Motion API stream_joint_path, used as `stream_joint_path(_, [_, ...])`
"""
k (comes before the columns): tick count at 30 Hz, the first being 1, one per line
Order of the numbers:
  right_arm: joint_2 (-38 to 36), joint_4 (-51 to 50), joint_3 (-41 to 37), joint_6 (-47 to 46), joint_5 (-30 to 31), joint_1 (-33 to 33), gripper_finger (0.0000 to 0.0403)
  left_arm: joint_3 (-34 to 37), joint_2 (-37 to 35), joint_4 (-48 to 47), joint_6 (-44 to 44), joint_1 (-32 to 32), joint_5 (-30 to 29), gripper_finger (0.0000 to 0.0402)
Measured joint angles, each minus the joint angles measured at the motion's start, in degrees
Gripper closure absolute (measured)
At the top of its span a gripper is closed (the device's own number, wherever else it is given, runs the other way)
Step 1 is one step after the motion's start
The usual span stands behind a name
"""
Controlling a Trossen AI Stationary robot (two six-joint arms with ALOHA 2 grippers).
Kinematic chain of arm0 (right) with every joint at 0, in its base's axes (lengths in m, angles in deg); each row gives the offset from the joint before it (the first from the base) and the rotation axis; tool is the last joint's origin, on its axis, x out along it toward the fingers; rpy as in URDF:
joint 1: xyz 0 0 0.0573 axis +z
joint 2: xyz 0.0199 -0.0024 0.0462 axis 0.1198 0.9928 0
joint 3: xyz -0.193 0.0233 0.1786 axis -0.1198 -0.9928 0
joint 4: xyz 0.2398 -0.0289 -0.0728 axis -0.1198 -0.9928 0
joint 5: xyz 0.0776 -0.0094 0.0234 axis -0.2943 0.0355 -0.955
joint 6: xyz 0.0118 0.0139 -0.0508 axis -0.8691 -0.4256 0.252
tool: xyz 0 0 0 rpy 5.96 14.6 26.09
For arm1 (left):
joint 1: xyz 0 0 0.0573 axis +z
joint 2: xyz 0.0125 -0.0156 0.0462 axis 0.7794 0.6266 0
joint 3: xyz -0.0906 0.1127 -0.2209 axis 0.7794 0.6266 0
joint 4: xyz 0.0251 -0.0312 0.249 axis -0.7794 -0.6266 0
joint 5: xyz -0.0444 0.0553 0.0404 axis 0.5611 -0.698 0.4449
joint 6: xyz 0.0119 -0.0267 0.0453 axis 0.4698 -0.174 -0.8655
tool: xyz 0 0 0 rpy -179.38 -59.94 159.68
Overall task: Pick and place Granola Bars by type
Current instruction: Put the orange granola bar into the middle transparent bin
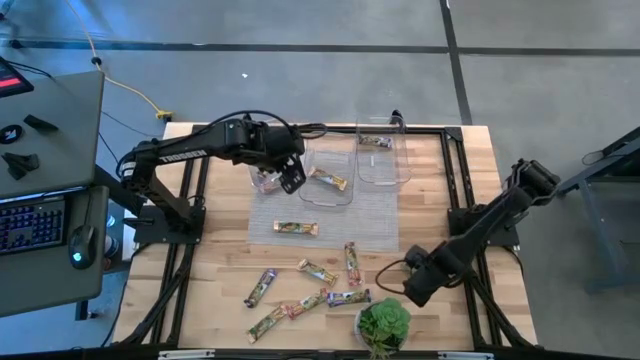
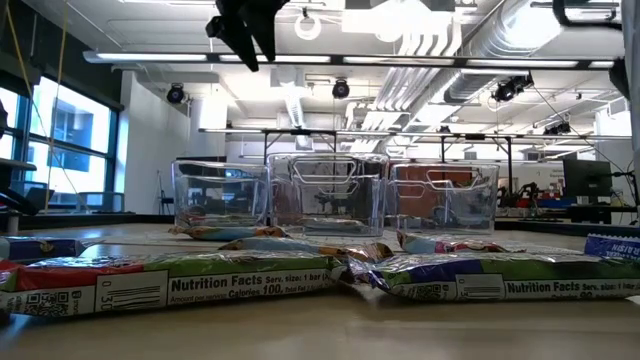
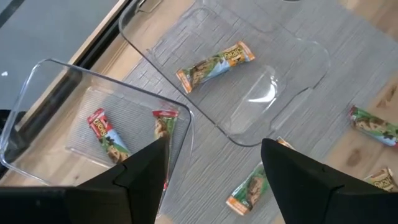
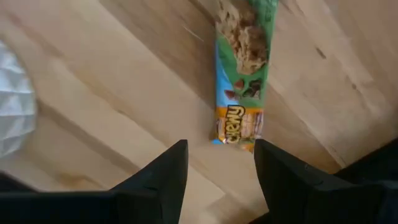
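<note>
Several granola bars lie flat on the wood near the table's near edge, among them a purple bar (image 1: 348,297) and a green one (image 1: 352,262). Another lies on the grey mat (image 1: 296,229). Two red bars (image 3: 106,134) lie in the left clear container (image 1: 268,175), a green-orange bar (image 3: 214,65) in the middle one (image 1: 325,175), and one bar (image 1: 375,142) in the right one. My left gripper (image 1: 290,178) hangs open and empty above the left and middle containers. My right gripper (image 4: 221,180) is open, low over the wood, just short of a green-orange bar (image 4: 242,74).
A potted plant (image 1: 382,325) in a white pot (image 4: 12,106) stands at the near edge, close beside my right gripper. The three clear containers sit in a row on the far part of the mat (image 1: 370,215). A desk with a keyboard (image 1: 30,225) stands left of the table.
</note>
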Motion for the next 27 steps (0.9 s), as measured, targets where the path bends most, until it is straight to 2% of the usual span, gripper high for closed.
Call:
stream_joint_path(5, [0.02,2.95,-4.81,6.15,0.38,-0.51,0.0233,0.00,0.00,0.02,0.17,0.00,0.60,0.0153])
stream_joint_path(11, [0.02,6.20,-8.18,7.86,0.34,-1.42,0.0233,0.00,0.00,0.04,1.27,0.00,1.89,0.0153])
stream_joint_path(21, [0.00,8.91,-8.49,9.24,0.40,-1.42,0.0233,-0.02,0.00,0.77,1.52,0.00,2.17,0.0153])
stream_joint_path(27, [0.02,8.94,-8.49,9.25,-2.24,-1.42,0.0233,-0.04,0.00,1.39,1.51,0.00,2.17,0.0153])
